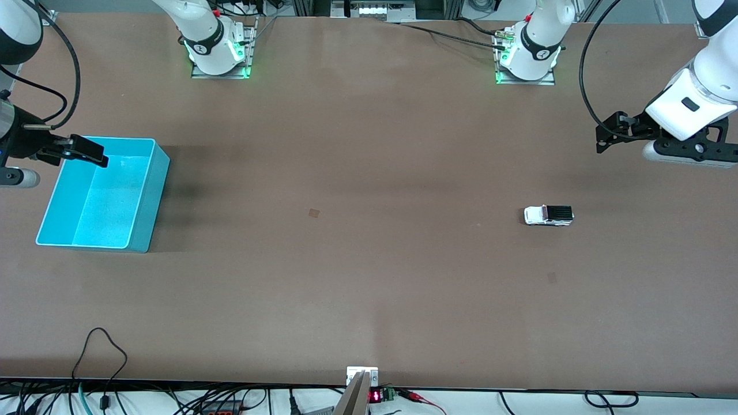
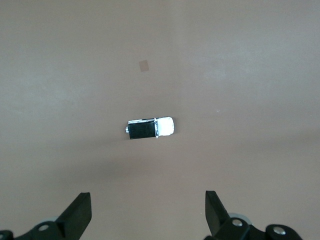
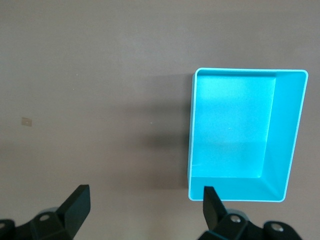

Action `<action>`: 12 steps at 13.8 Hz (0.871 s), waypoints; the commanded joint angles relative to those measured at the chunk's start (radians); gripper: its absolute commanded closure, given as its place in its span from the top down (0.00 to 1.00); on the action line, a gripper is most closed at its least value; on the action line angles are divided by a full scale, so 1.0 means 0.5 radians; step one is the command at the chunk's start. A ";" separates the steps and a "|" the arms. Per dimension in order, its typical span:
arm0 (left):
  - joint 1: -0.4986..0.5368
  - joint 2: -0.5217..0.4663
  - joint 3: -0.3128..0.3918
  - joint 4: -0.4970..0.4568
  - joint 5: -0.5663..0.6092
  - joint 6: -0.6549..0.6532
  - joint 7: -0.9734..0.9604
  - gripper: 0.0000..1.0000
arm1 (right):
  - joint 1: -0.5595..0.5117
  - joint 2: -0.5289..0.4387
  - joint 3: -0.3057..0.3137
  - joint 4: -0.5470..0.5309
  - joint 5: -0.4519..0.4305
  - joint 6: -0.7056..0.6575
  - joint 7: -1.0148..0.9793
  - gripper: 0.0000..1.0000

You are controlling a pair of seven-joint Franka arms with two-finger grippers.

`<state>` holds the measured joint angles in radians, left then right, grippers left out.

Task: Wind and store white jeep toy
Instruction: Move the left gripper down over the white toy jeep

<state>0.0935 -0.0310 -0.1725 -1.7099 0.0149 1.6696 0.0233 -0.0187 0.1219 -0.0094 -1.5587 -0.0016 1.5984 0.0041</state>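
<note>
Table (image 1: 369, 173): one brown tabletop, both arm bases bolted along the edge farthest from the front camera.
White jeep toy (image 1: 548, 215): one, on its wheels on bare table toward the left arm's end, its black ribbed panel pointing toward that end and its white hood toward the middle. Nothing touches it, and it is well apart from the bin. In the left wrist view it (image 2: 150, 128) lies out ahead of the fingertips, not between them.
Cyan bin (image 1: 105, 193): one, open-topped and rectangular, at the right arm's end of the table, with nothing inside. The right wrist view shows its interior (image 3: 245, 132) bare.
Left gripper (image 1: 610, 131): up in the air over the table at the left arm's end, over bare surface farther from the front camera than the jeep. Its two black fingers (image 2: 79, 212) are spread wide with nothing between them.
Right gripper (image 1: 86, 151): in the air over the rim of the cyan bin farthest from the front camera. Fingers (image 3: 76, 202) spread wide, holding nothing.
In the way: no object lies between the jeep and the bin, only open table.
Small marks: two square patches on the tabletop, one near the middle (image 1: 313, 213), one nearer the front camera than the jeep (image 1: 552, 278).
Cables (image 1: 98, 357): dark leads trail along the table edge nearest the front camera.
Count: two arms, two grippers, one jeep, one bin.
</note>
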 commanded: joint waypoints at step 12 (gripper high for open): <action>0.015 0.163 -0.005 0.039 -0.005 -0.274 0.021 1.00 | 0.096 0.011 -0.006 0.252 -0.027 0.092 -0.020 1.00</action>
<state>0.0959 0.0125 -0.1721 -1.7148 0.0155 1.5769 0.0238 0.0348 0.1212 -0.0107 -1.4525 -0.0080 1.6495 0.0039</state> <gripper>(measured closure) 0.000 0.000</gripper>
